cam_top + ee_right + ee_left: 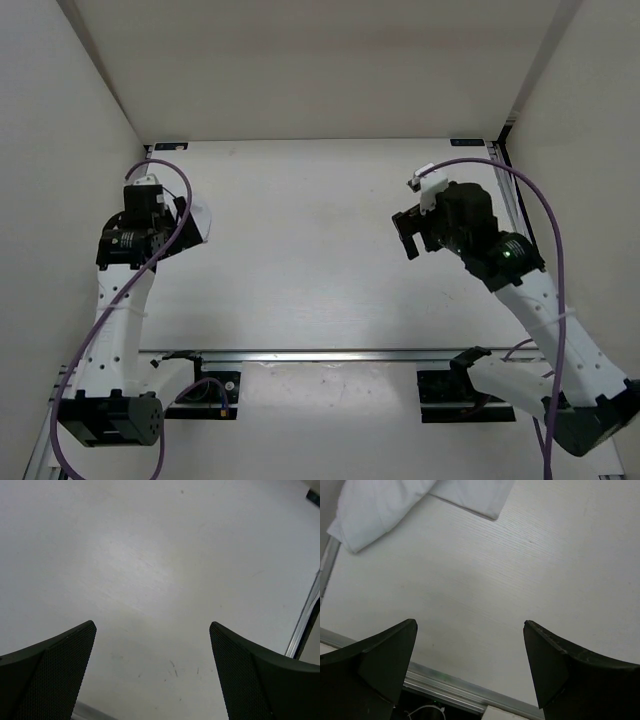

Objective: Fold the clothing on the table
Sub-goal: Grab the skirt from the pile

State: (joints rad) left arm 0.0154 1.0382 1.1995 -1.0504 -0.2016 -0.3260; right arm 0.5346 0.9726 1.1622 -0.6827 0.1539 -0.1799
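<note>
1. I count one table [320, 250], a large flat off-white matte rectangle. One silver metal rail [330, 355] runs across its near side, and white upright walls [60, 120] stand around it.
2. I have two white jointed arms, one at each near corner. Each carries one purple cable: the left cable [100, 330] and the right cable [548, 215].
3. There is one piece of plain white, thin, soft clothing [370, 515]. It lies bunched on the left side of the table, close to the left edge. From above only a small part of it shows beside my left wrist; the arm hides the rest.
4. In the left wrist view I count two parts of the clothing: a rounded, rolled lobe and a flatter corner beside it.
5. The left gripper [469, 623] has two black fingers standing wide apart with bare table between them. It holds nothing and is apart from the clothing.
6. The right gripper [152, 624] also has two black fingers spread wide over bare tabletop on the right side, holding nothing. It is well apart from the clothing.
</note>
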